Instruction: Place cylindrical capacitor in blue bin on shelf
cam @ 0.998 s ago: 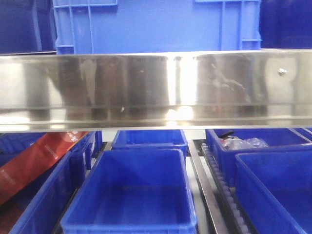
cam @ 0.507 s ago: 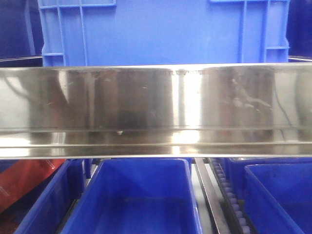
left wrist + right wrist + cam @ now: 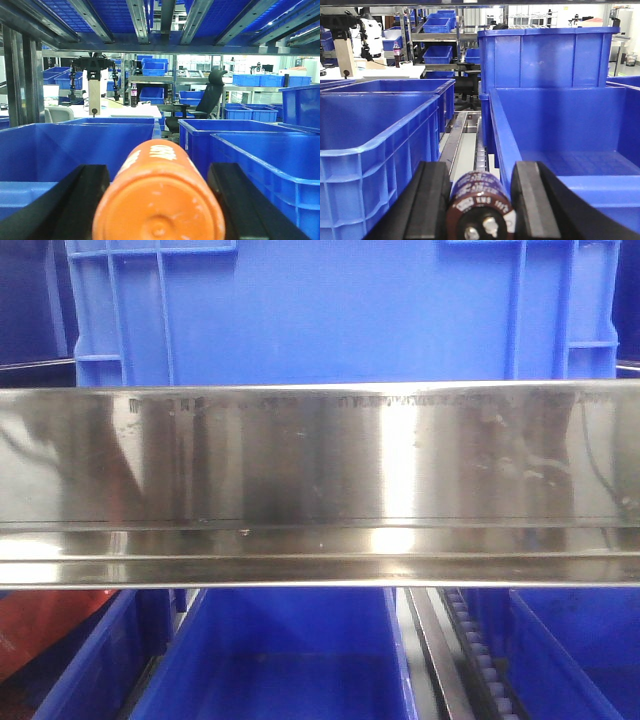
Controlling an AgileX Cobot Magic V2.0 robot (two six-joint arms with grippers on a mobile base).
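Down at the bottom centre of the right wrist view, the right gripper [image 3: 480, 175] clamps the cylindrical capacitor [image 3: 479, 210], a dark-sleeved part with its terminals toward the camera and black fingers [image 3: 432, 200] pressed on both sides. A blue bin [image 3: 560, 120] opens just right of it, and a roller track [image 3: 481, 147] runs up the middle. At lower centre of the left wrist view, the left gripper [image 3: 159, 165] grips an orange cylinder [image 3: 159, 205]. Across the front view stretches the scratched steel rail of the shelf [image 3: 320, 470].
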